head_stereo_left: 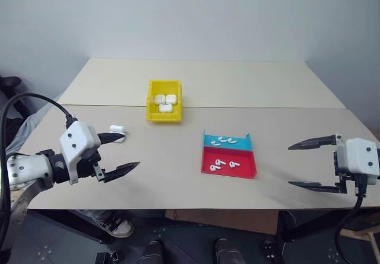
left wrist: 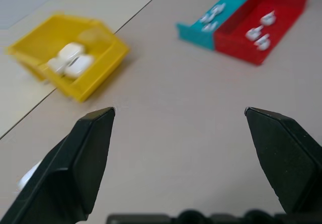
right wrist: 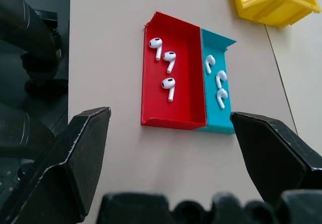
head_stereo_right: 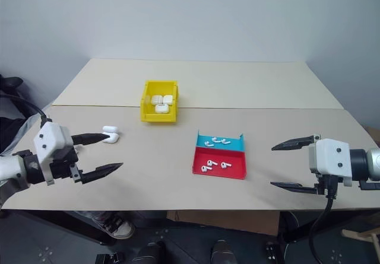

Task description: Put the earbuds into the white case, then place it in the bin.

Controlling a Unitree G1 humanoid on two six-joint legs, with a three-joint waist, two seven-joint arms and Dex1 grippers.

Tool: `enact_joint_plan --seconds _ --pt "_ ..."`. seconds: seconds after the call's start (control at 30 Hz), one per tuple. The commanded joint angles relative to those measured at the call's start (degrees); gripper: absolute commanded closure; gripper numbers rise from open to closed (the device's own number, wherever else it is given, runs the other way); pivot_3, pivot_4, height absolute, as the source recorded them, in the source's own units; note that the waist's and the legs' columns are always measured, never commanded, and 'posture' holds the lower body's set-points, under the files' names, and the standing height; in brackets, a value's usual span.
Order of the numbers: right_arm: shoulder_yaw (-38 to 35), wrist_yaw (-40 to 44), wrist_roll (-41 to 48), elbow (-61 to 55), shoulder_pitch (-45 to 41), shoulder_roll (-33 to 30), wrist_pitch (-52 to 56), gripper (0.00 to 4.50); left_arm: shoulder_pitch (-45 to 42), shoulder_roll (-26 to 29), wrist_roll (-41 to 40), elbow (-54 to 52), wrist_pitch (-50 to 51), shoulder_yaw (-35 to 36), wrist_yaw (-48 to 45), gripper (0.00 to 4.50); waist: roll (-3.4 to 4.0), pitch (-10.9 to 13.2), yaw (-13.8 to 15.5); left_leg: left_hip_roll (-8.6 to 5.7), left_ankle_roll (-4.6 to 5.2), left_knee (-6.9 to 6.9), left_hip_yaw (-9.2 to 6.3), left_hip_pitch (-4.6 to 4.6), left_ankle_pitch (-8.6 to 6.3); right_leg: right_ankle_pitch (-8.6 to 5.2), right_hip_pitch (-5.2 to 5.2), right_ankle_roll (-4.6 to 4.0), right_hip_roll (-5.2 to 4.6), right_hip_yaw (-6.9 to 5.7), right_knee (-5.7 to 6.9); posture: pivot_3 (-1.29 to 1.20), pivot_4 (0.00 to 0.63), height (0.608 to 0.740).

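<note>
A beige table point(head_stereo_left: 178, 163) carries a yellow bin point(head_stereo_left: 164, 101), a red-and-teal tray point(head_stereo_left: 229, 154) and one white case point(head_stereo_left: 117, 130)

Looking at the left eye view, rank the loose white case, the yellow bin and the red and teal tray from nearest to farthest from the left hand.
1. White case, just beyond the left hand.
2. Yellow bin, farther back.
3. Red and teal tray, off to its right.

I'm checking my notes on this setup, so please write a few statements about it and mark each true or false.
1. The yellow bin holds white cases. True.
2. Three earbuds lie in the tray's red half. True.
3. The left tool grips a case. False: it is open and empty; a lone case lies on the table near it.
4. The right tool is shut. False: it is open.
5. The tray's teal half is empty. False: three earbuds lie there.
</note>
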Motion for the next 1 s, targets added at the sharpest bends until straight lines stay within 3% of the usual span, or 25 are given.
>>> enact_joint_plan --seconds 0.03,0.13,0.3,0.47,0.67,0.83,1.0 --pt "-0.2 -0.9 -0.3 0.1 -1.4 -1.4 -0.2 0.07 -3.6 2.8 -0.2 -2.1 7.9 1.8 4.6 0.0 -0.01 0.0 0.0 -0.01 0.0 0.01 -0.01 0.0 0.0 0.0 0.0 0.0 0.0 0.0 -0.02 0.0 0.15 0.74" --pt "-0.6 -0.9 0.0 -0.3 -0.9 -1.5 0.5 0.07 -6.7 5.0 -1.5 -2.4 16.5 2.1 7.2 0.0 -0.01 0.0 0.0 -0.01 0.0 -0.01 0.0 -0.01 0.0 0.0 0.02 0.0 -0.01 0.0 -0.06 0.0 0.15 0.74" --pt "0.3 -1.9 -0.4 -1.2 0.3 -1.4 1.8 0.07 -19.9 10.8 -3.0 4.0 38.5 -5.0 11.7 0.0 -0.09 0.0 0.1 -0.04 0.0 -0.04 -0.05 0.0 0.0 0.0 -0.03 0.0 0.02 0.0 0.16 0.0 0.15 0.74" --pt "2.1 -3.2 -0.6 -1.5 -0.3 -1.3 3.3 0.07 -30.4 16.0 -0.5 16.4 44.0 -15.3 9.8 0.0 -0.12 0.1 -0.2 -0.09 0.0 -0.04 -0.11 0.03 0.0 0.0 -0.03 0.01 0.02 -0.02 0.17 0.0 0.15 0.74" --pt "3.8 -4.2 -0.3 -1.8 -1.2 -1.2 4.7 0.07 -38.1 19.0 8.0 34.8 29.4 -28.3 0.2 0.0 -0.13 0.1 0.0 -0.09 -0.01 -0.16 -0.1 0.02 0.0 0.0 -0.13 0.01 0.01 -0.02 0.15 0.0 0.15 0.74" --pt "4.0 -4.7 -0.7 -1.8 -1.2 -1.0 4.8 0.07 -46.3 15.2 17.7 53.4 14.9 -37.3 -10.5 0.0 -0.13 0.1 0.4 -0.1 -0.01 -0.22 -0.09 -0.04 -0.01 0.0 -0.09 0.0 0.02 -0.02 0.17 0.0 0.15 0.74" --pt "4.2 -4.6 -0.4 -1.3 -1.7 -1.4 5.4 0.07 -54.5 9.4 25.7 72.3 2.1 -40.9 -17.7 0.0 -0.14 0.1 1.5 -0.09 -0.01 -0.27 -0.06 -0.15 0.0 0.01 -0.03 0.01 0.03 -0.02 0.26 0.0 0.15 0.74"
